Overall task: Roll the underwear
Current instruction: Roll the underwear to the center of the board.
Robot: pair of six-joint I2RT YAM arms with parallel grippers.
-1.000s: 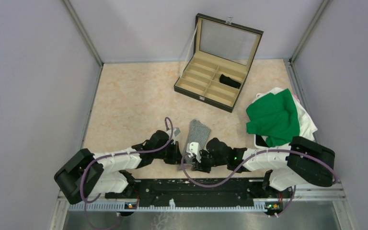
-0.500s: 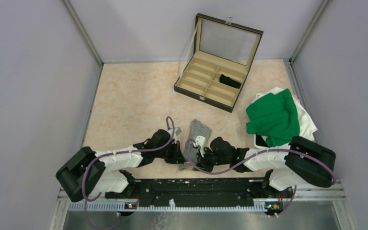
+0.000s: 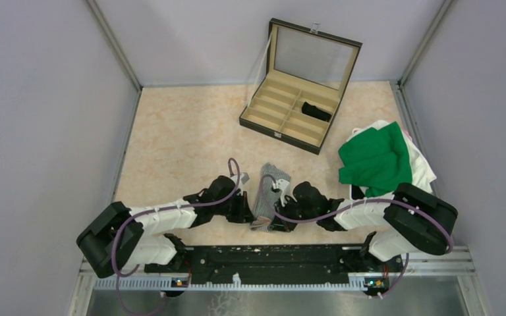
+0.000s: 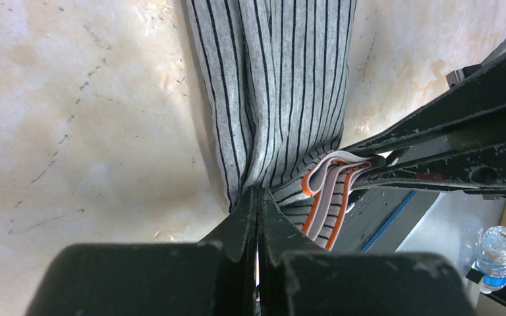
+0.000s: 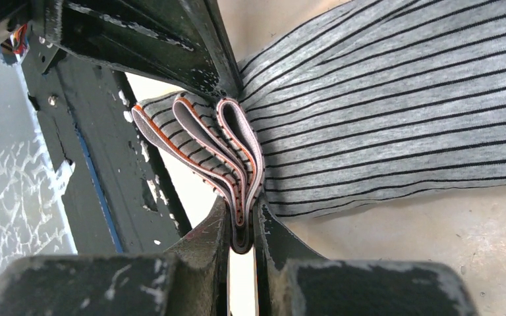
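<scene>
The grey underwear (image 3: 268,189), striped black with an orange-edged waistband, lies on the table just ahead of the arm bases. My left gripper (image 3: 250,212) is shut, its tips (image 4: 258,196) pinching the fabric's near left edge where the cloth (image 4: 283,85) draws to a point. My right gripper (image 3: 279,208) is shut on the folded waistband (image 5: 234,155), whose layers sit squeezed between its fingertips (image 5: 242,230). A black underwear (image 3: 316,110) lies in a right-hand compartment of the open case (image 3: 278,135) at the back.
A pile of green and white clothes (image 3: 377,161) sits at the right edge of the table. The black mounting rail (image 3: 263,257) runs along the near edge. A water bottle (image 4: 501,253) shows below the table in the left wrist view.
The left gripper has hardly moved, the right one only a little, holding the near end of the grey underwear. Both grippers stayed shut.
</scene>
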